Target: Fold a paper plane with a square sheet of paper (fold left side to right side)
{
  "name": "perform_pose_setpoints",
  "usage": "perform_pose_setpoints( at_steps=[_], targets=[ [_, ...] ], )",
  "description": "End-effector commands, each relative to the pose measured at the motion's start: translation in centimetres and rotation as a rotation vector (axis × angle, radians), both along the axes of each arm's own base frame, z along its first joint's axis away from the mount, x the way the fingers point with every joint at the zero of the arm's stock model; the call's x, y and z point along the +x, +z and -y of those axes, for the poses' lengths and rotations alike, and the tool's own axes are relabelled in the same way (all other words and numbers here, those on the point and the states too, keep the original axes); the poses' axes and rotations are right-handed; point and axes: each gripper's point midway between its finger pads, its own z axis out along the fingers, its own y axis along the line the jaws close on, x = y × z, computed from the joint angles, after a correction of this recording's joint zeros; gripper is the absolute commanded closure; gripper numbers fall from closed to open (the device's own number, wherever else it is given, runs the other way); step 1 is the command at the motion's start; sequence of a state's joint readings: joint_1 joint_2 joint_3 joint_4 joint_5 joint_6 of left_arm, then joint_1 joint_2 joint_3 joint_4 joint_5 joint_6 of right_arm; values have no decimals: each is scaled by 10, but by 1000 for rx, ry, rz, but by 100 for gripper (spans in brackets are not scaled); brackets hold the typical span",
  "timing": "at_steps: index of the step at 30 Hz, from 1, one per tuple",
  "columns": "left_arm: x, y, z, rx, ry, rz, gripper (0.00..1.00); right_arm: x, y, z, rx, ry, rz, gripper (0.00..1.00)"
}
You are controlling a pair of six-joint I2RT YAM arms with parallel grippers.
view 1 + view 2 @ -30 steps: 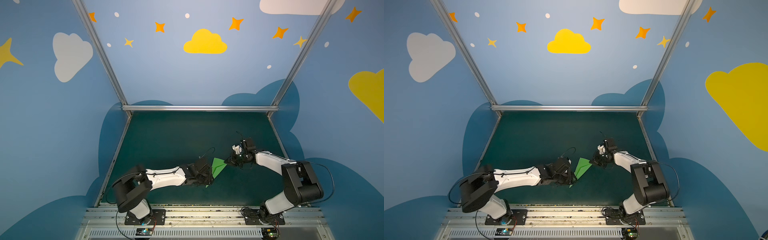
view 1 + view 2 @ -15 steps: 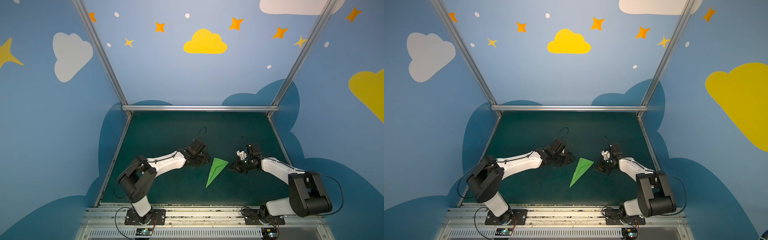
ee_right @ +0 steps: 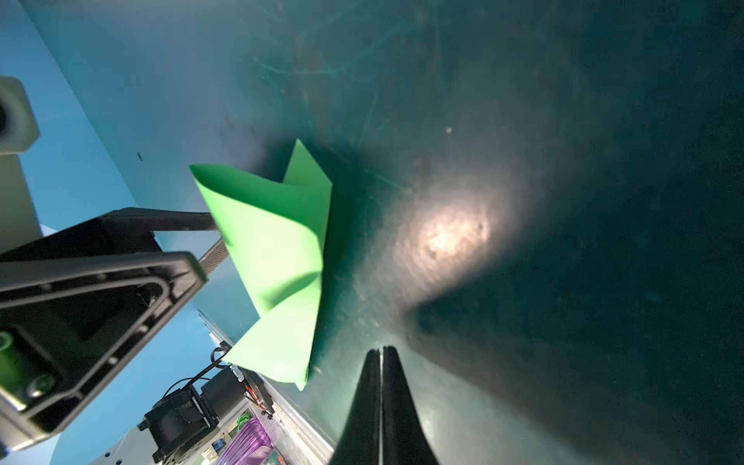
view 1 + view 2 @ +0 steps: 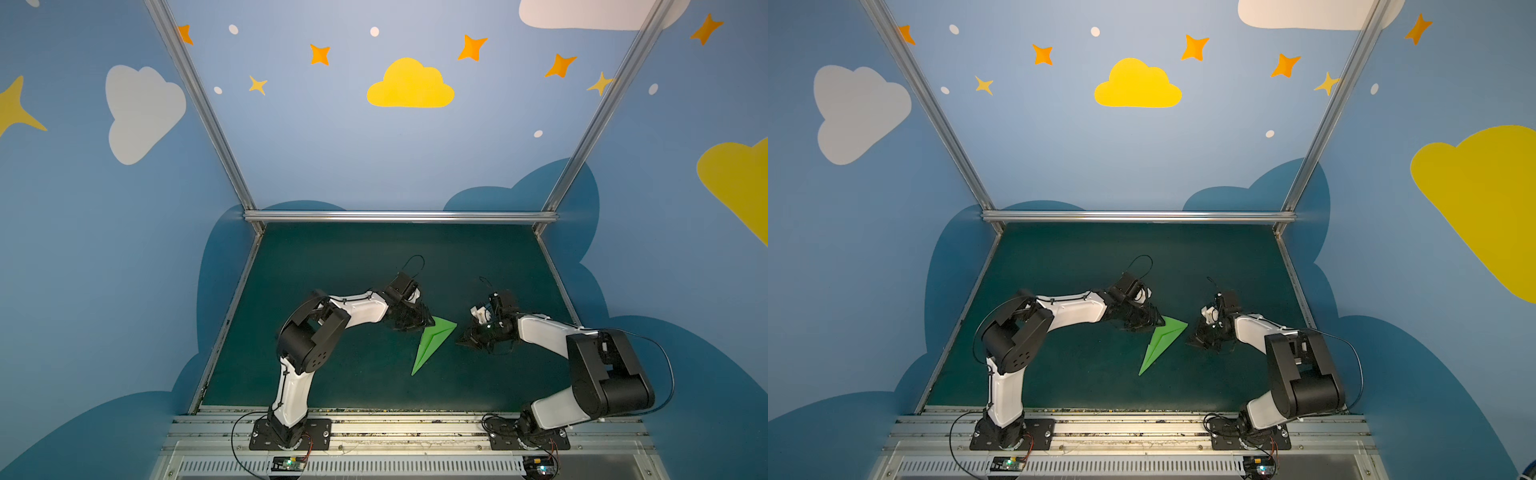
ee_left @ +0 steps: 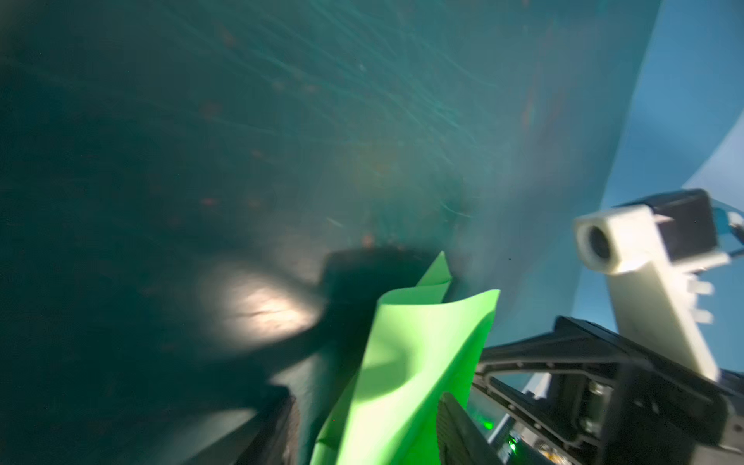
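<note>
Blue walls (image 4: 332,158) painted with clouds and stars enclose a dark teal tabletop (image 4: 332,266). The plane (image 4: 432,345) lies mid-tabletop. At its tail the left end effector (image 4: 428,323) stands apart, with a wing between its fingers. Half a second earlier it was clear of the plane. The right end effector (image 4: 461,343), beside the tail, is pressed together and empty.

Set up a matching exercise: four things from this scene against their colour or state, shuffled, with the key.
1 paper plane
2 left end effector
3 right end effector
4 table mat

A dark teal
B shut, empty
C bright green
D jaws apart at the plane's wide end

Pairs: 1-C, 2-D, 3-B, 4-A
</note>
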State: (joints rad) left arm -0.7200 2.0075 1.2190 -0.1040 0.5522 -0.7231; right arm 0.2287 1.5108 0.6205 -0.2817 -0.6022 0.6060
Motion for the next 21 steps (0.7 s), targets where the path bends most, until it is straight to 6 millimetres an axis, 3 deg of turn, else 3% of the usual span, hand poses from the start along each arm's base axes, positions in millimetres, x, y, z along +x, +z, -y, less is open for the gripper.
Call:
perform_pose_setpoints(
  at_steps=[1, 13, 17, 21],
  targets=[
    [-5, 4, 13, -79, -45, -28, 48, 0, -7, 2, -14, -12, -11, 100],
    [-7, 10, 17, -117, -17, -17, 96, -1, -8, 3, -17, -7, -18, 100],
    [1, 23, 12, -94, 35, 40, 96, -2, 1, 1, 1, 7, 5, 100],
    [13, 46, -22, 52, 126, 175, 96, -11, 13, -2, 35, 33, 38, 100]
  ],
)
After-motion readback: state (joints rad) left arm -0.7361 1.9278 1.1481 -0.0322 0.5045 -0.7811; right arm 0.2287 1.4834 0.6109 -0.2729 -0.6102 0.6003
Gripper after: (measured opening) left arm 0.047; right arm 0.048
